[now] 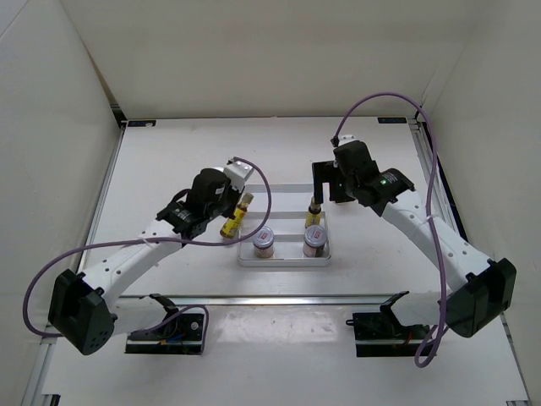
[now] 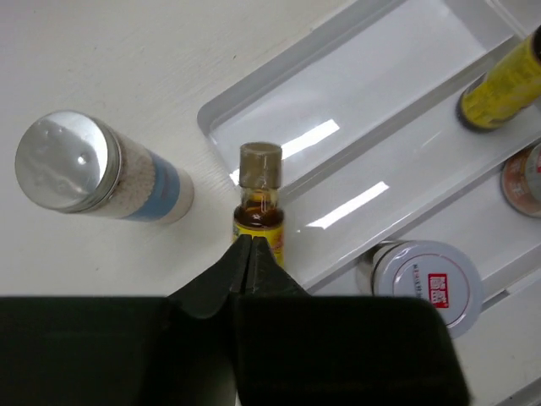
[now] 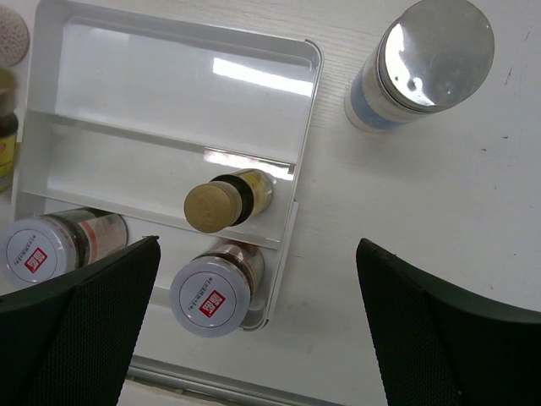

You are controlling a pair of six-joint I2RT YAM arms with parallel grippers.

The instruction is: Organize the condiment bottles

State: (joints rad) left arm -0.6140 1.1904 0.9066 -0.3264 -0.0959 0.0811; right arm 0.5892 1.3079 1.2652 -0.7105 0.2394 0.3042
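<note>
A slim yellow bottle (image 2: 259, 199) with a tan cap lies tilted with its cap end over the white tray's left wall (image 2: 221, 127). My left gripper (image 2: 252, 241) is shut, its jaws pressed flat together with nothing between them, the tips just short of that bottle. A white bottle with a blue band (image 2: 101, 169) stands on the table to its left. In the tray, a second yellow bottle (image 3: 224, 201) occupies the middle row and two pinkish jars (image 3: 215, 292) (image 3: 51, 245) the front row. My right gripper (image 3: 258, 244) hangs open above the tray's right end. Another white bottle (image 3: 423, 63) stands right of the tray.
The tray (image 1: 283, 260) lies mid-table between both arms, and its back row holds nothing. White walls enclose the table on the left, right and back. A metal rail (image 1: 279, 298) runs along the near edge in front of the arm bases.
</note>
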